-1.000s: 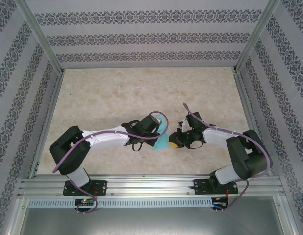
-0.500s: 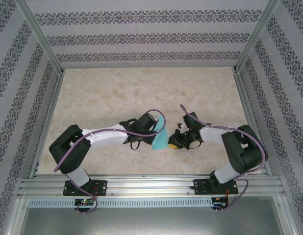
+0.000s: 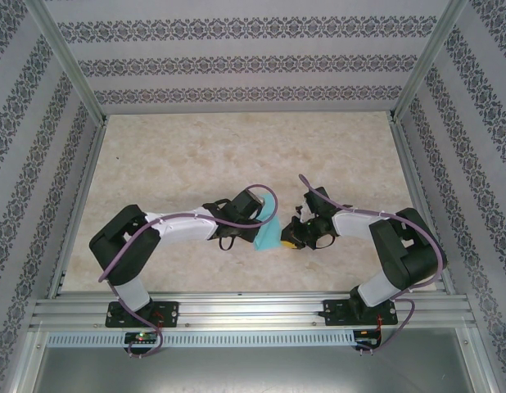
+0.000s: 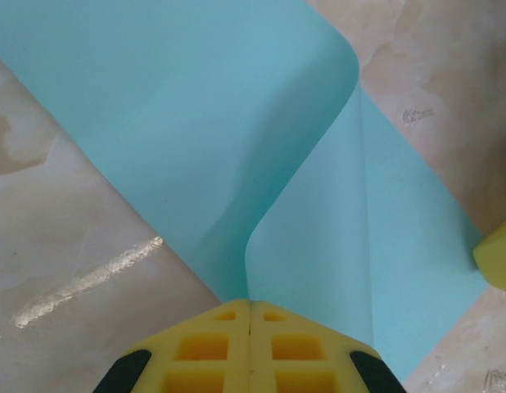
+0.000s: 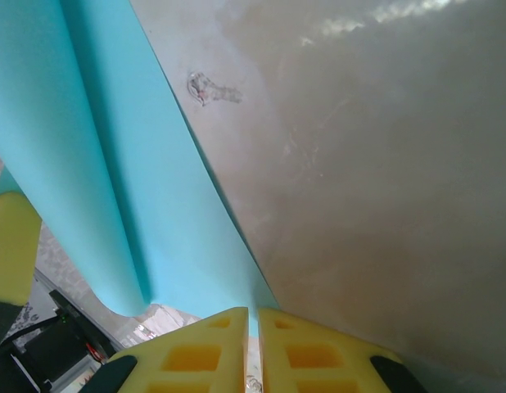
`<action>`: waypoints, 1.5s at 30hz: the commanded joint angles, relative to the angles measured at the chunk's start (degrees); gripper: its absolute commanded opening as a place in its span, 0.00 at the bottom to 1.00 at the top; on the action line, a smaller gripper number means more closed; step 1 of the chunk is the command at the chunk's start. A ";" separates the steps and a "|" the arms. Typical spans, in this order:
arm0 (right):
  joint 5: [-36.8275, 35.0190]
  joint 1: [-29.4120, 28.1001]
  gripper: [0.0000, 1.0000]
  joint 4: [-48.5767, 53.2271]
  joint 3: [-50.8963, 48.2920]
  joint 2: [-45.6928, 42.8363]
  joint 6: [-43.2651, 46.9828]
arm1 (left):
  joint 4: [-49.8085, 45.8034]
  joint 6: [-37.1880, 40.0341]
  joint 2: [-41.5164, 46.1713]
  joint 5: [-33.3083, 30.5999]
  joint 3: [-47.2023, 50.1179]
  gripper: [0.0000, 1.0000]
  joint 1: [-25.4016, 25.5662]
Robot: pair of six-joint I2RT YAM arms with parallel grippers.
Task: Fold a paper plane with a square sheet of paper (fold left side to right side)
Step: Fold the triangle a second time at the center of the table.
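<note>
I've got both claws on the thin turquoise square sheet of paper (image 3: 269,235), which sits between them, partly flat on the beige marbled table (image 3: 237,155) and partly lifted. My left gripper (image 4: 250,304) is pinched tight on one edge. Just ahead of its fingertips the sheet curls up and over in a soft roll, with no crease pressed yet. My right gripper (image 5: 253,315) is clamped on another edge, and the paper runs off to its left. To fold this well, I reckon I should carry the left-hand edge slowly across toward the right claw. The two edges need to line up before anything flattens, and only then should the roll go down, otherwise the crease will likely run crooked.
</note>
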State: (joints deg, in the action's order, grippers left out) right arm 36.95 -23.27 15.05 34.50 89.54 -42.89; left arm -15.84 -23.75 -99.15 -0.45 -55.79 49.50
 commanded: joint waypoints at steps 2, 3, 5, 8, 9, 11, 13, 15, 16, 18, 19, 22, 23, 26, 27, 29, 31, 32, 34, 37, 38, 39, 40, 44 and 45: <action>-2.88 -0.77 0.13 1.42 0.57 1.31 1.23 | 2.12 1.95 -1.58 0.36 -2.22 0.00 -1.15; -2.93 -0.82 0.13 1.39 0.65 1.25 1.32 | 2.12 2.00 -1.87 0.40 -2.43 0.00 -1.18; -2.89 -0.82 0.13 1.71 0.74 1.28 1.41 | 1.97 2.13 -2.41 0.19 -2.61 0.00 -1.24; -3.10 -0.83 0.14 2.08 0.73 1.33 1.68 | 2.38 2.13 -2.93 0.50 -2.84 0.00 -1.33; -3.11 -0.86 0.14 2.09 0.74 1.34 1.67 | 2.47 2.11 -3.12 0.60 -2.92 0.00 -1.33; -3.11 -0.93 0.14 2.11 0.83 1.45 1.67 | 2.46 2.10 -3.41 0.54 -3.09 0.00 -1.33; -3.08 -0.90 0.14 2.17 0.87 1.57 1.72 | 2.51 2.00 -3.67 0.45 -2.99 0.00 -1.33; -3.02 -0.90 0.14 2.25 1.00 1.55 1.80 | 2.71 1.93 -3.77 0.45 -2.84 0.00 -1.33; -3.02 -0.90 0.14 2.24 1.00 1.66 1.90 | 2.79 1.93 -3.85 0.44 -2.86 0.00 -1.33; -2.94 -0.97 0.14 2.33 1.08 1.78 1.93 | 2.98 1.77 -3.93 0.49 -2.83 0.00 -1.33; -3.02 -0.99 0.14 2.28 1.07 1.85 1.94 | 3.11 1.71 -3.95 0.58 -2.83 0.00 -1.33; -2.89 -1.01 0.14 2.23 1.07 2.04 1.94 | 3.40 1.69 -3.93 0.81 -2.92 0.00 -1.33; -2.96 -1.06 0.14 2.26 1.04 2.05 1.93 | 3.47 1.73 -3.96 0.80 -2.92 0.00 -1.33; -2.90 -1.02 0.14 2.24 1.09 2.13 1.94 | 3.44 1.84 -4.37 0.72 -3.23 0.00 -1.33; -2.94 -1.01 0.14 2.27 1.09 2.13 1.98 | 3.43 1.86 -4.60 0.71 -3.34 0.00 -1.33; -2.88 -1.00 0.14 2.34 1.13 2.13 2.03 | 3.35 1.91 -5.05 0.82 -3.61 0.00 -1.33; -2.87 -0.99 0.14 2.42 1.18 2.13 2.00 | 3.18 2.01 -5.55 0.74 -3.93 0.00 -1.33; -2.99 -1.01 0.14 2.43 1.18 2.13 2.02 | 3.03 1.98 -5.68 0.73 -4.00 0.00 -1.31; -2.94 -1.02 0.14 2.54 1.27 2.06 2.05 | 3.00 2.11 -5.75 0.54 -3.96 0.00 -1.33; -3.02 -0.99 0.14 2.71 1.34 2.05 2.07 | 2.75 2.11 -5.62 0.33 -3.82 0.00 -1.33; -3.09 -0.99 0.14 2.71 1.36 2.09 2.03 | 2.72 2.20 -5.57 0.25 -3.71 0.00 -1.33; -3.04 -1.00 0.14 2.70 1.36 2.09 2.03 | 2.59 2.17 -5.49 -0.02 -3.71 0.00 -1.33; -3.00 -0.99 0.15 2.64 1.36 2.13 2.04 | 2.41 2.12 -5.51 -0.24 -3.67 0.00 -1.33; -3.09 -1.05 0.15 2.77 1.45 2.12 2.12 | 2.13 2.12 -5.00 -0.69 -3.30 0.00 -1.33; -3.11 -1.00 0.15 2.78 1.40 2.13 2.11 | 1.97 1.98 -4.83 -0.85 -3.19 0.00 -1.30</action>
State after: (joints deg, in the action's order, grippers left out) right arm 36.73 -23.64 16.73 35.66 90.17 -41.87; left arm -14.37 -22.87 -104.49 -0.32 -58.33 48.77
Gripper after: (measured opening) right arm 0.146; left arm 0.057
